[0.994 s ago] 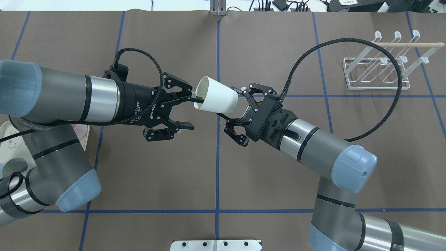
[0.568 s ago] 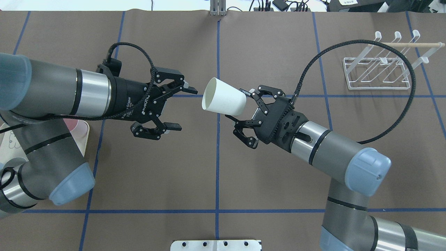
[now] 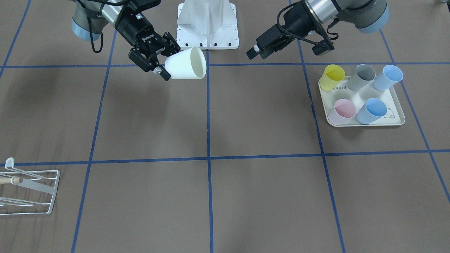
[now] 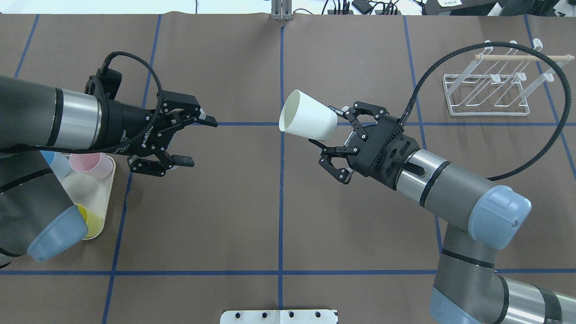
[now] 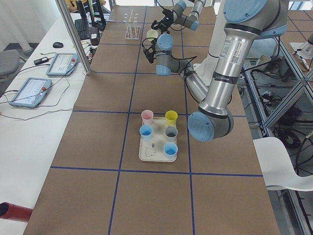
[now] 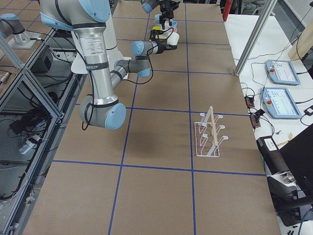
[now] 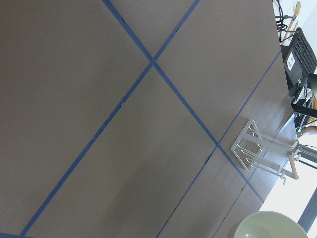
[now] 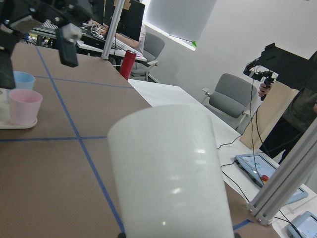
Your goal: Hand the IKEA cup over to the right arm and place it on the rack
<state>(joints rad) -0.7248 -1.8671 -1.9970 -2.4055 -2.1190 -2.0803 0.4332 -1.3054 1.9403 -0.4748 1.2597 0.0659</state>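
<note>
The white IKEA cup [image 4: 308, 119] hangs tilted above the table's centre line, mouth toward the left arm. My right gripper [image 4: 328, 128] is shut on its base; in the front-facing view that gripper [image 3: 160, 63] grips the cup [image 3: 184, 64] from the view's left. The cup [image 8: 171, 173] fills the lower middle of the right wrist view. My left gripper [image 4: 201, 140] is open and holds nothing, well to the left of the cup with a clear gap. The white wire rack [image 4: 488, 96] with its wooden rod stands at the far right and holds nothing. The left wrist view shows the rack [image 7: 262, 151] and the cup's rim [image 7: 270, 225].
A cream tray [image 3: 365, 121] at the robot's left holds several coloured cups: yellow [image 3: 333, 77], grey [image 3: 364, 75], blue [image 3: 374, 109], pink [image 3: 342, 110]. The right arm's black cable [image 4: 540, 130] loops over the rack's far side. People sit at desks beyond the table in the right wrist view.
The left gripper has drawn back to the left, away from the cup, still open. The right gripper has carried the cup to the right, widening the gap.
</note>
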